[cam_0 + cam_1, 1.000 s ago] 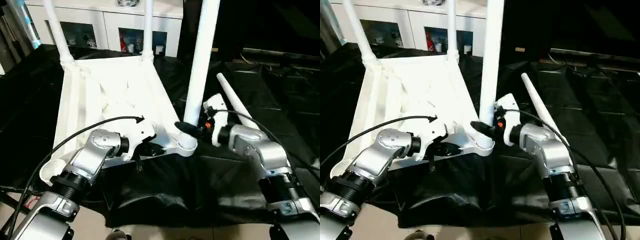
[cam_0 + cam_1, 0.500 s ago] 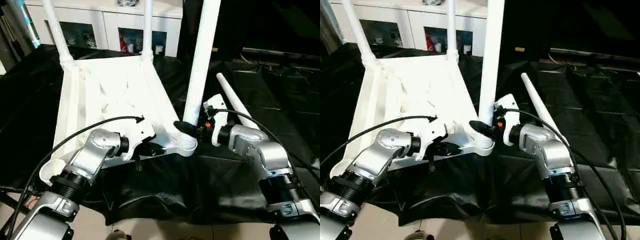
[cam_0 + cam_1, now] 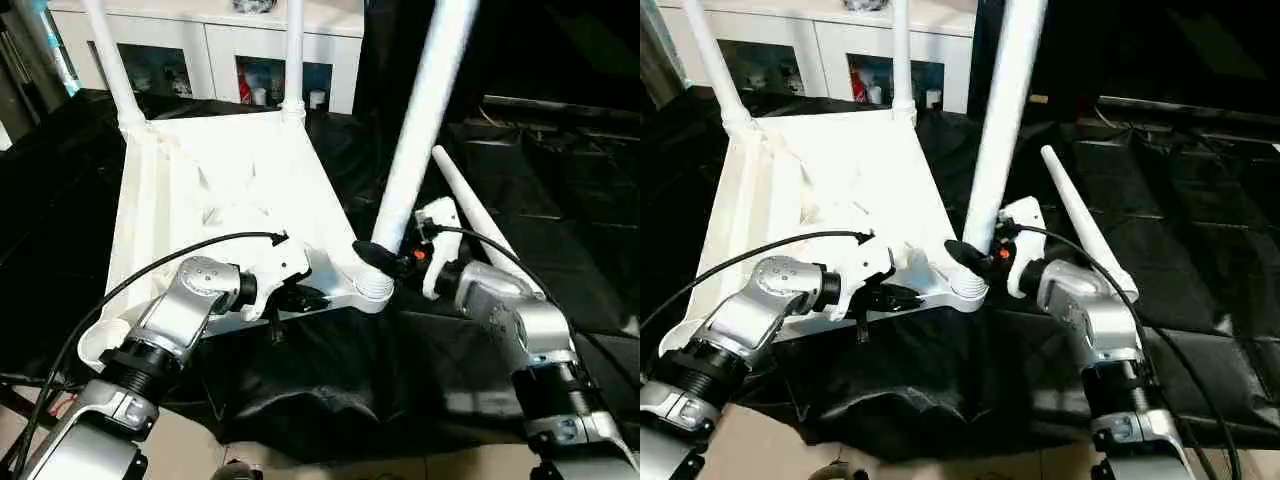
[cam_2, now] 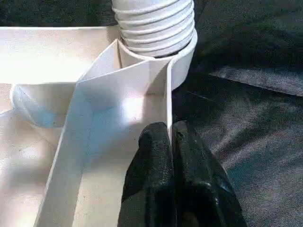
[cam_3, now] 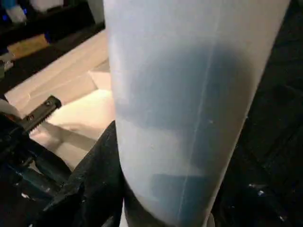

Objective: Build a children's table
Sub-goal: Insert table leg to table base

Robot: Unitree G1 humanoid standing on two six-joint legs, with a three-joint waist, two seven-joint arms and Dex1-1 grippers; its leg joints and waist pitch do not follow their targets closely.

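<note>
the white tabletop [image 3: 215, 200] lies upside down, ribbed underside up, on a black sheet [image 3: 520, 200] that covers the counter. two white legs stand upright in its far corners: one at the far left [image 3: 112, 60], one at the far right [image 3: 293, 55]. a third leg [image 3: 425, 110] sits with its ribbed, threaded end in the near right corner socket [image 3: 372, 290] and leans away to the right as it rises. the fourth leg [image 3: 470, 205] lies loose on the black sheet just to the right of the tabletop, beside the right arm, its tapered end pointing away from the robot.

the left claw [image 4: 171, 156] is pinched almost fully closed on the thin upright rim wall of the tabletop, near the socket; in the left wrist view one black finger [image 4: 151, 170] sits inside the wall and the other outside it, with the ribbed end of the leg just beyond.

the right claw [image 3: 385, 258] stands about half open around the lower part of the tilted leg, just above the socket; in the right wrist view a black finger [image 5: 94, 189] lies against the side of the tube, so it holds the leg.

behind the counter stands a white cabinet [image 3: 220, 45] with glass doors and small items inside.
</note>
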